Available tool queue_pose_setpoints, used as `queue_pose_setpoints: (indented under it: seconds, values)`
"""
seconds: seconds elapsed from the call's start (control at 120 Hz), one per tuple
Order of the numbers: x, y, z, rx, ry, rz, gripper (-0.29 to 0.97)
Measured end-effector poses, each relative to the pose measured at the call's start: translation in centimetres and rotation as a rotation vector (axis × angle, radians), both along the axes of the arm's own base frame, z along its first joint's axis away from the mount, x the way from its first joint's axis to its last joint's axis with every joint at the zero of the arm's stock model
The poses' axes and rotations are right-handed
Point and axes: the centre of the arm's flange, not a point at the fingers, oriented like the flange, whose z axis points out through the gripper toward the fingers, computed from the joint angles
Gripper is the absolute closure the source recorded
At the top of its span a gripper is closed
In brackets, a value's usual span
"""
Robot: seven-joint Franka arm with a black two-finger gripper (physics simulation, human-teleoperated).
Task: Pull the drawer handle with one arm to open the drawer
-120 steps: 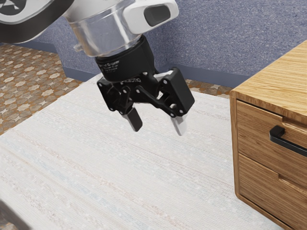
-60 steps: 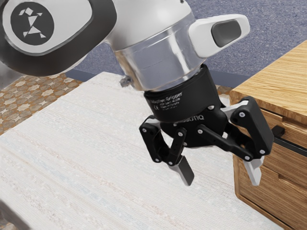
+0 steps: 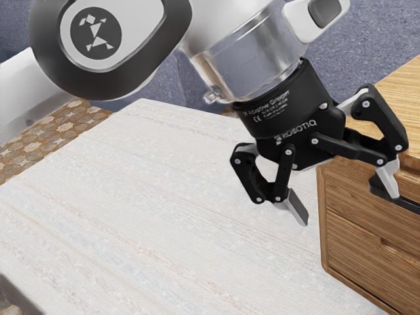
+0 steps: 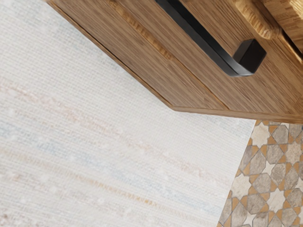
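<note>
A wooden drawer cabinet (image 3: 367, 236) stands at the exterior view's right, on a pale rug. Its upper drawer carries a black bar handle (image 3: 401, 201), mostly hidden behind my hand there. In the wrist view the same handle (image 4: 208, 40) runs slantwise across the wooden drawer front (image 4: 156, 61). My black gripper (image 3: 344, 200) hangs open just in front of the cabinet's near corner. One fingertip (image 3: 296, 209) is over the rug, the other (image 3: 389, 180) hovers in front of the handle's end. Nothing is held between them.
The pale woven rug (image 3: 131, 216) spreads wide toward the exterior view's left and front. Patterned tile floor (image 3: 39, 141) lies beyond it, and a blue wall (image 3: 387, 39) is behind. In the wrist view, tiles (image 4: 274, 175) show past the cabinet's corner.
My hand has travelled toward the exterior view's right, from over the open rug to the cabinet's front. The fingers stayed open throughout.
</note>
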Motion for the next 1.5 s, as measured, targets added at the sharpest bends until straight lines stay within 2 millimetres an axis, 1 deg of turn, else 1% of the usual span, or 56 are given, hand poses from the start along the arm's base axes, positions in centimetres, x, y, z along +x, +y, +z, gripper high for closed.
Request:
queue_pose_setpoints:
  seconds: [0.083,0.133,0.158,0.208,0.25,0.308,0.375,0.433,0.508,0.558,0.7,0.775,0.883,0.958,1.05,1.125,1.325,1.5]
  values:
    - [-0.5,0.9,0.9,0.008,-0.030,0.040,0.00]
    - [-1.7,1.1,1.5,0.023,-0.056,0.061,0.00]
    - [-2.8,0.6,1.8,0.032,-0.070,0.059,0.00]
    - [-5.5,-0.9,2.1,0.047,-0.096,0.038,0.00]
    - [-6.9,-1.5,2.4,0.055,-0.115,0.037,0.00]
    - [-8.0,-1.7,2.6,0.061,-0.133,0.044,0.00]
    - [-8.6,-2.2,2.6,0.067,-0.141,0.045,0.00]
    - [-9.1,-3.6,2.2,0.065,-0.145,0.023,0.00]
    - [-8.2,-5.4,0.9,0.045,-0.139,-0.004,0.00]
    - [-6.9,-6.0,0.0,0.027,-0.133,-0.009,0.00]
    - [-3.3,-5.6,-1.2,-0.002,-0.149,0.015,0.00]
    - [-1.8,-5.3,-1.8,-0.018,-0.158,0.026,0.00]
    - [0.6,-5.6,-3.3,-0.050,-0.160,0.027,0.00]
    - [1.7,-5.2,-3.7,-0.068,-0.172,0.036,0.00]
    - [2.6,-4.6,-3.7,-0.079,-0.190,0.048,0.00]
    - [3.2,-4.7,-4.3,-0.084,-0.189,0.045,0.00]
    - [3.7,-5.7,-5.6,-0.089,-0.183,0.021,0.00]
    - [4.5,-5.1,-5.9,-0.089,-0.187,0.031,0.00]
